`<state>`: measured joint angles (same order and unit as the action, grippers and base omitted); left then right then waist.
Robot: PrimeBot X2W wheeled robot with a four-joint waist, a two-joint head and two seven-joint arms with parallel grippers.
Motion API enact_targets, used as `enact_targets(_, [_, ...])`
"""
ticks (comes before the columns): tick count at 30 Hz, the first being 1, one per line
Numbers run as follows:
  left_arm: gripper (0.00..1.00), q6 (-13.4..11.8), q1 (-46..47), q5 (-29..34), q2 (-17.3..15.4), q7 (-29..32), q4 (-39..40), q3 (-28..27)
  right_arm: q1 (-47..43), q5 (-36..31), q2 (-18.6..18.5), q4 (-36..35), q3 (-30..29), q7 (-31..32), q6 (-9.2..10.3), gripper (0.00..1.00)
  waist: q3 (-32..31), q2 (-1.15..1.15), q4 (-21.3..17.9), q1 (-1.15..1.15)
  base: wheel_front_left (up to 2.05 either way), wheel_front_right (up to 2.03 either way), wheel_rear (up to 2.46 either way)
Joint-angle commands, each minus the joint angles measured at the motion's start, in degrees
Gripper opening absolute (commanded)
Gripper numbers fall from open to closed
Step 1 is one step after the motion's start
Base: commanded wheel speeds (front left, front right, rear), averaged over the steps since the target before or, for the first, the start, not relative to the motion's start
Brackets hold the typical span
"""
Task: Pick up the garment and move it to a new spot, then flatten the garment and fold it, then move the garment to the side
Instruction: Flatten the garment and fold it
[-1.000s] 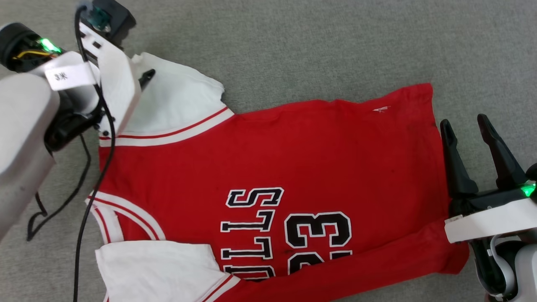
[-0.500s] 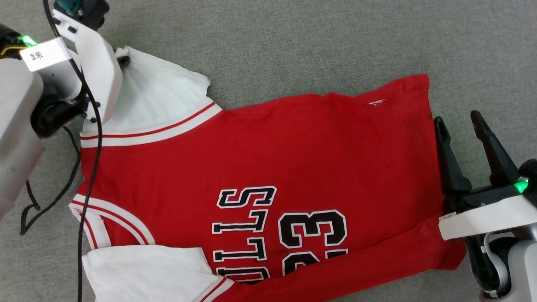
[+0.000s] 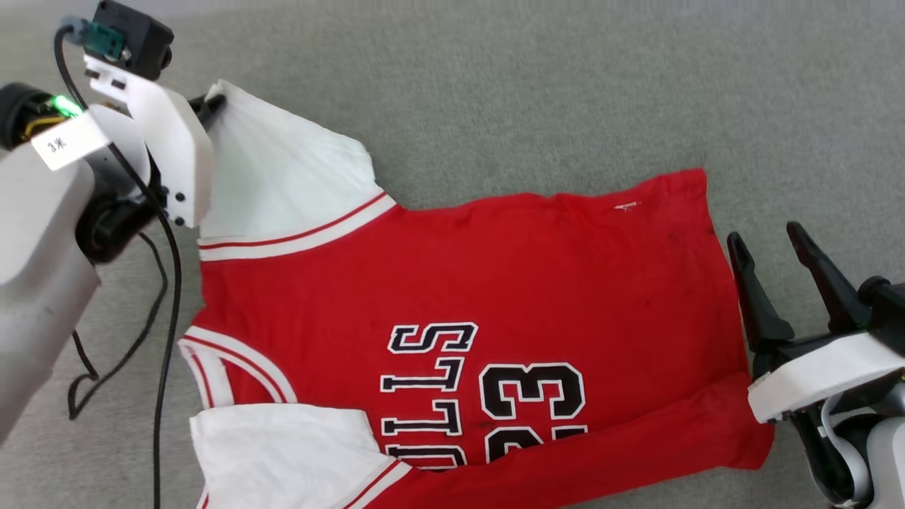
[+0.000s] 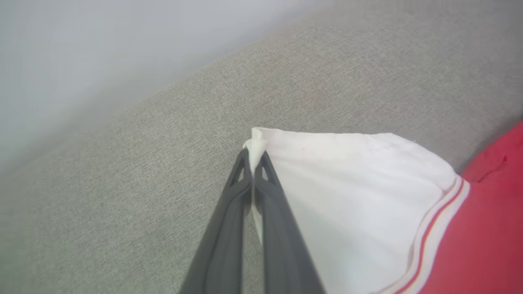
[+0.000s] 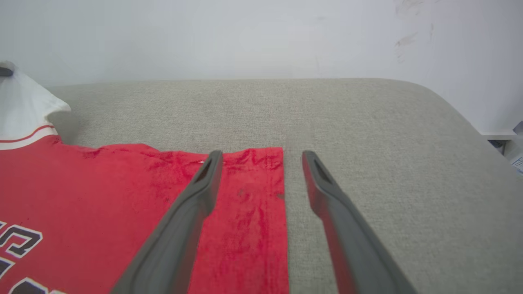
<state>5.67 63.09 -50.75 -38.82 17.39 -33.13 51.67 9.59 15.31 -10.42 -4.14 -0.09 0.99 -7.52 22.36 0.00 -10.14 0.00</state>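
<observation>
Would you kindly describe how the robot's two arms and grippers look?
The left gripper and right gripper each have two long, tapering dark grey fingers on white brackets. The left forearm is pale grey, with a green light, a white paper tag and a black cable hanging loose.

Looks like a bare indoor workroom or lab: plain white painted wall (image 5: 245,36) with faint grey scuff marks (image 5: 402,41), right behind a broad desk (image 5: 367,122) covered in grey woven fabric, rounded at its corner; narrow white ledge (image 5: 496,134) beyond.
</observation>
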Motion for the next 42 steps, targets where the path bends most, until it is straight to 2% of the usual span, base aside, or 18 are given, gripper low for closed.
enact_targets(1, [0.00, -0.84, -1.89, -0.69, -0.17, -0.99, 1.03, -0.53, -0.68, 0.08, -0.76, 0.26, -0.26, 1.40, 0.07, 1.00, -2.93, 0.00, 1.83, 0.00, 0.00, 0.00, 0.00])
enact_targets(6, [0.00, -4.17, -7.27, -2.84, -1.87, -3.55, 7.74, -2.10, -0.63, 0.62, -4.29, 0.54, -0.25, 8.88, 0.07, 1.00, -5.87, 0.00, 4.21, 0.00, 0.00, 0.00, 0.00])
enact_targets(12, [0.00, -9.49, -14.09, -2.91, -5.67, -4.95, 20.95, -2.33, 3.78, 2.97, -9.86, 1.75, 0.09, 22.24, 0.08, 1.00, -5.91, 0.00, 7.10, 0.00, 0.00, 0.00, 0.00])
enact_targets(17, [0.00, -13.63, -18.03, -1.95, -8.57, -5.61, 30.86, -2.07, 9.11, 5.10, -14.61, 5.22, 1.46, 33.17, 0.07, 1.00, -4.48, 0.00, 9.08, 0.00, 0.00, 0.00, 0.00])
enact_targets(22, [0.00, -16.46, -20.12, -0.71, -9.97, -6.17, 37.57, -1.82, 14.31, 6.75, -16.76, 10.39, 2.94, 39.45, 0.07, 1.00, -2.79, 0.00, 10.74, 0.00, 0.00, 0.00, 0.00])
enact_targets(29, [0.00, -17.77, -19.96, 0.83, -10.01, -6.25, 42.00, -1.20, 19.72, 7.08, -18.80, 17.56, 6.45, 41.38, 0.07, 1.00, -0.73, 0.00, 12.78, 0.00, 0.00, 0.00, 0.00])
enact_targets(41, [0.00, -16.77, -18.48, 1.73, -8.29, -6.93, 41.82, -0.47, 22.44, 8.15, -19.40, 26.56, 13.66, 38.77, 0.04, 1.00, 0.88, 0.00, 14.90, 0.00, 0.00, 0.00, 0.00])
enact_targets(42, [0.00, -16.72, -18.51, 1.64, -8.18, -7.04, 41.56, -0.45, 22.45, 8.28, -19.44, 27.22, 14.18, 38.48, 0.04, 0.81, 0.86, 0.00, 14.94, 0.00, 0.00, 0.00, 0.00])
